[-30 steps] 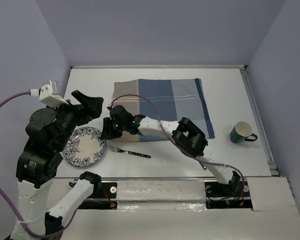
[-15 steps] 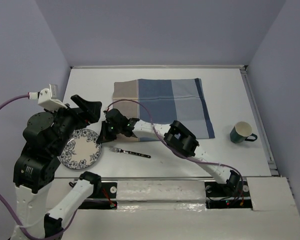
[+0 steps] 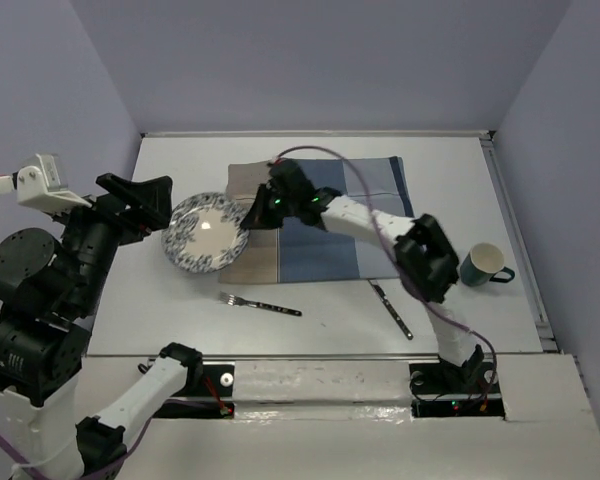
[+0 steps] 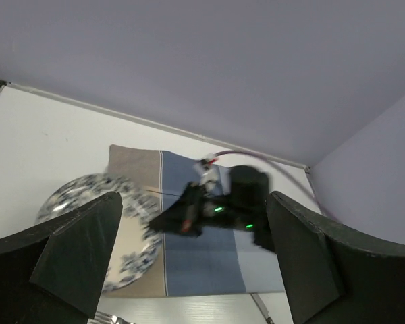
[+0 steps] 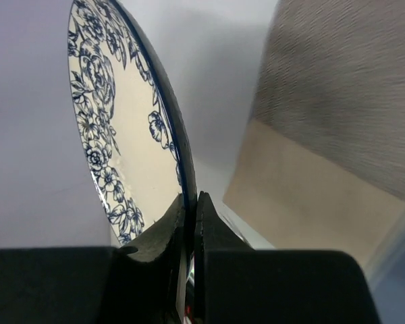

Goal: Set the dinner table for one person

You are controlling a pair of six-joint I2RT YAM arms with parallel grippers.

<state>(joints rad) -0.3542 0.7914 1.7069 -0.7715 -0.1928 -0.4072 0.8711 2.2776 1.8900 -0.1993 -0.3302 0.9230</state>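
Observation:
A blue-and-white floral plate [image 3: 206,230] hangs tilted over the left edge of the blue-and-beige checked placemat [image 3: 340,215] on the white dinner table [image 3: 460,180]. My right gripper [image 3: 250,215] is shut on the plate's right rim. The right wrist view shows its fingers [image 5: 169,229] pinching the plate's [image 5: 115,121] edge, with the placemat [image 5: 324,135] below. My left gripper [image 3: 140,200] is open and empty, raised high at the left. Its view looks down on the plate [image 4: 88,223], the placemat [image 4: 202,260] and the right gripper [image 4: 189,212].
A fork [image 3: 260,304] lies on the table in front of the placemat's left part. A knife [image 3: 390,308] lies near the placemat's front right corner. A dark green mug [image 3: 485,264] stands at the right. Lilac walls enclose the table.
My right gripper has lifted the plate from the near left of the table and carried it back and right to the placemat's left edge. My left arm has risen and drawn leftward.

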